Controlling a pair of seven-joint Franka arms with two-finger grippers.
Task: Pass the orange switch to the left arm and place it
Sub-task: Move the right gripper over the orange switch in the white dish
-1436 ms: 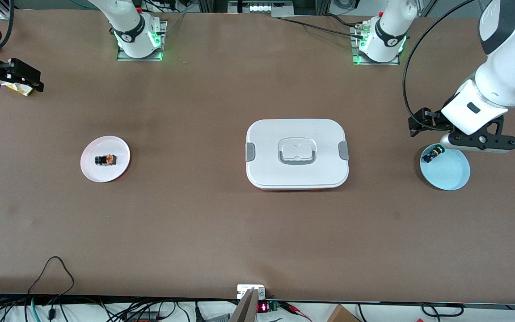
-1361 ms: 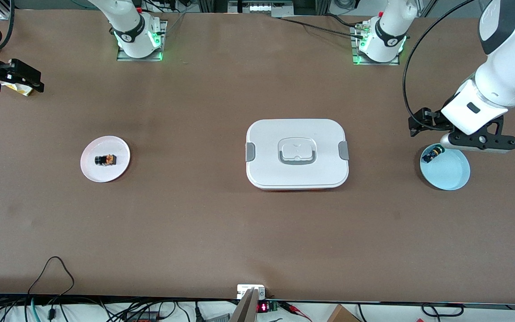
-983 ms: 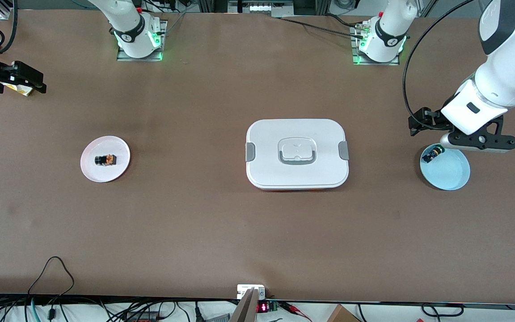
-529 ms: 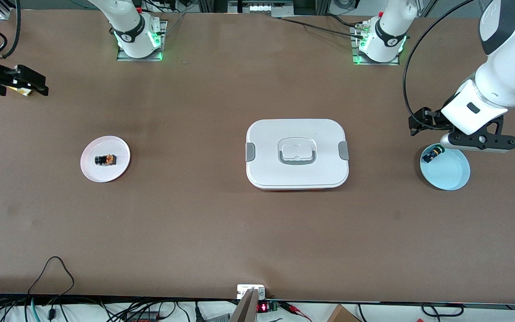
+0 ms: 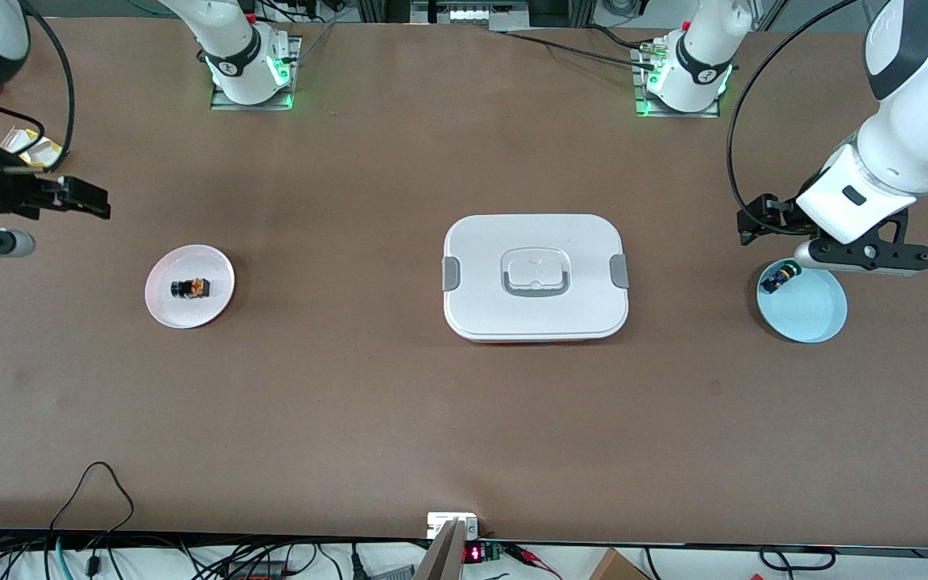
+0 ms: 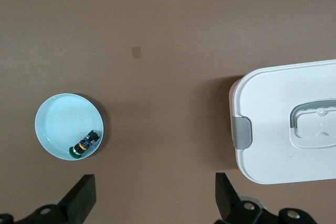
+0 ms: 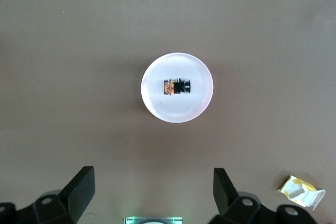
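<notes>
Closing on the orange switch (image 5: 190,287), lying on the white plate (image 5: 214,262): right gripper (image 5: 69,197) lowered, fingers spread, empty. Left gripper (image 5: 834,242) spread, waiting over blue dish (image 5: 814,314). Box (image 5: 535,276) untouched between.

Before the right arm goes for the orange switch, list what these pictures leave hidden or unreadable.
- Right gripper: front view, the picture's edge cuts off the wrist and part of the hand.
- Left gripper: front view, its fingertips are hidden under its own body, above the blue dish.
- Orange switch on the white dish: too small to read detail.
- Box: left wrist view, cut off by the edge; contents hidden by its lid.
</notes>
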